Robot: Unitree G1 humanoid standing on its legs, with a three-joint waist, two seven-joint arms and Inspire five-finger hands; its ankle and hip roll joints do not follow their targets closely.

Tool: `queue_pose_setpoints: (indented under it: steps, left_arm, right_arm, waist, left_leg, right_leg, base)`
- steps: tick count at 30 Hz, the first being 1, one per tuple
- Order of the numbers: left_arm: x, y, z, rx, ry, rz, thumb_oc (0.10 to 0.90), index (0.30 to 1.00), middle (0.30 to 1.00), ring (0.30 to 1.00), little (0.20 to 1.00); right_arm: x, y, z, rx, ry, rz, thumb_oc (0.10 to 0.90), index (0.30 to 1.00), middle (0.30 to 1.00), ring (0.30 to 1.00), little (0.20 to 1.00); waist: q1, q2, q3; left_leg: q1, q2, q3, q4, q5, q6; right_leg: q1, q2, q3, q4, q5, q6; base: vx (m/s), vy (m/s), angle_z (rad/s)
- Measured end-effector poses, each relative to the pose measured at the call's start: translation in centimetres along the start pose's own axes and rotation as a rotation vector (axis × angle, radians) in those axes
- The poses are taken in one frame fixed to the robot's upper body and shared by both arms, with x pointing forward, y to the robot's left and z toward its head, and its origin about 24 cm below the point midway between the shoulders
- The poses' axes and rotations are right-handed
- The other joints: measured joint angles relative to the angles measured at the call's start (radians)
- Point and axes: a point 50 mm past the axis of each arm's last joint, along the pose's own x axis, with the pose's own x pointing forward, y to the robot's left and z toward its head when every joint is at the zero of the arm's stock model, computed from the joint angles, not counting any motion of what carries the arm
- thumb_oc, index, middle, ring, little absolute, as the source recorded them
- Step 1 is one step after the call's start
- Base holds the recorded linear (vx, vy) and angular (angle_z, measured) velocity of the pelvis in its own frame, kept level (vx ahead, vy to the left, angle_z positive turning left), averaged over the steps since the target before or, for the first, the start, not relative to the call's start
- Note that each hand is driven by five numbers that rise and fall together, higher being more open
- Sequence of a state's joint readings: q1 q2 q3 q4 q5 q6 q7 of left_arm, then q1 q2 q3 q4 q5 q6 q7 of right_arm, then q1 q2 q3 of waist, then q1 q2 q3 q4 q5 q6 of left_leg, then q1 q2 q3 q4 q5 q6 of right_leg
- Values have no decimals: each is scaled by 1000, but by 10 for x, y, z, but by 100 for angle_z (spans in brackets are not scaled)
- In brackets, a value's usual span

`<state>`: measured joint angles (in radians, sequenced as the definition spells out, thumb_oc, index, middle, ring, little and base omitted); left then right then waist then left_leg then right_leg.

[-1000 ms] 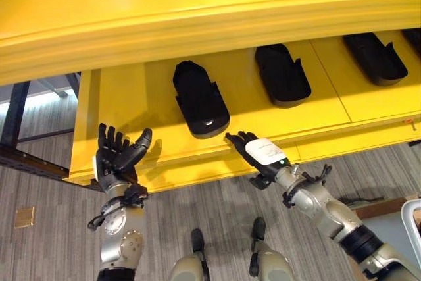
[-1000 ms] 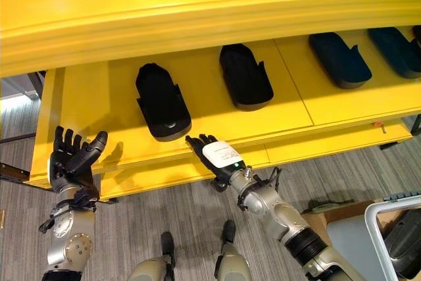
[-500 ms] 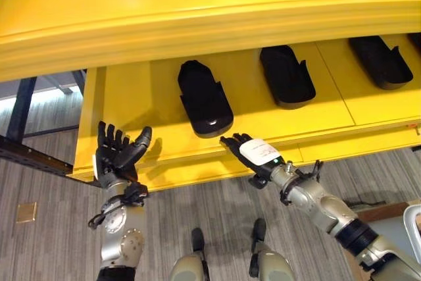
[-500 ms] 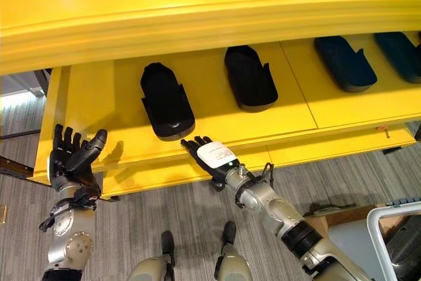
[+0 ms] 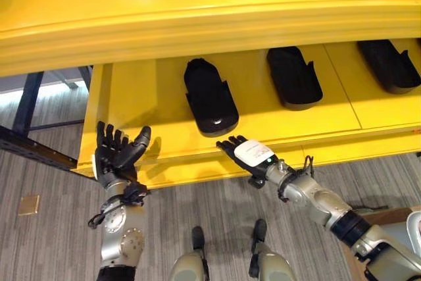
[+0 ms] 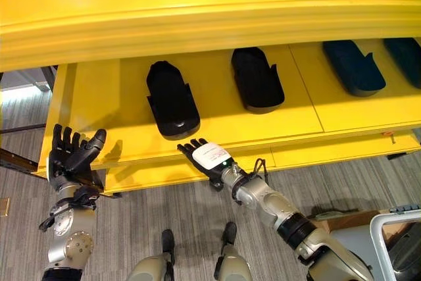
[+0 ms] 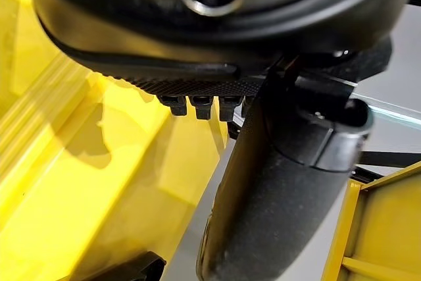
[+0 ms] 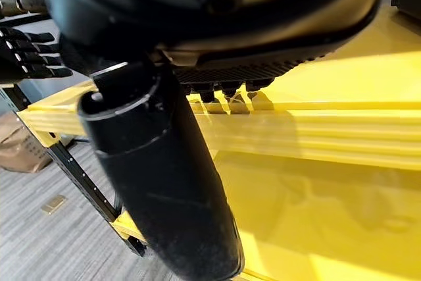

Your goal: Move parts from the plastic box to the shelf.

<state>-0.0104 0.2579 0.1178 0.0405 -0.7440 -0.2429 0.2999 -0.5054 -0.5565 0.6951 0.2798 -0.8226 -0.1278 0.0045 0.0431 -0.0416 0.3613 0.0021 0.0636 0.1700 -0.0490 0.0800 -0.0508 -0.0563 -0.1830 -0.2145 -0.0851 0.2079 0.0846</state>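
The robot's left hand (image 5: 115, 158) is raised upright at the lower left, palm turned inward, its fingers (image 5: 108, 137) straight and slightly spread, thumb angled up to the side, holding nothing. The silver-grey left arm (image 5: 120, 241) rises almost vertically beneath it. The right arm (image 5: 316, 202) reaches in from the lower right, stretched diagonally forward and leftward, wrist extended. The right hand (image 5: 248, 157) lies flat, back side up with a white patch on it, fingers (image 5: 225, 146) straight and pointing forward, empty.
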Motion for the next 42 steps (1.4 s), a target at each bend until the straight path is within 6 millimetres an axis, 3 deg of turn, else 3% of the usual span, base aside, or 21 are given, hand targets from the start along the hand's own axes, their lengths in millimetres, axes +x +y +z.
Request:
queue_pose_setpoints:
  steps: [6,42]
  left_arm:
    - [0,0,0,-1,0,0,900,1000,1000,1000,1000]
    - [0,7,-6,-22,29,33,900,1000,1000,1000,1000]
  right_arm:
    - [0,-1,-2,-8,5,4,900,1000,1000,1000,1000]
    - [10,-7,-4,41,36,-29,900,1000,1000,1000,1000]
  waist:
    - [16,0,0]
    - [21,0,0]
  left_leg:
    - [-2,0,-3,2,0,0]
    - [-19,-1,-16,9,0,1]
  right_leg:
    - [0,-1,-2,0,0,0]
    - [-4,-3,-17,0,-2,0]
  base:
    - [2,1,1]
    - [1,1,0]
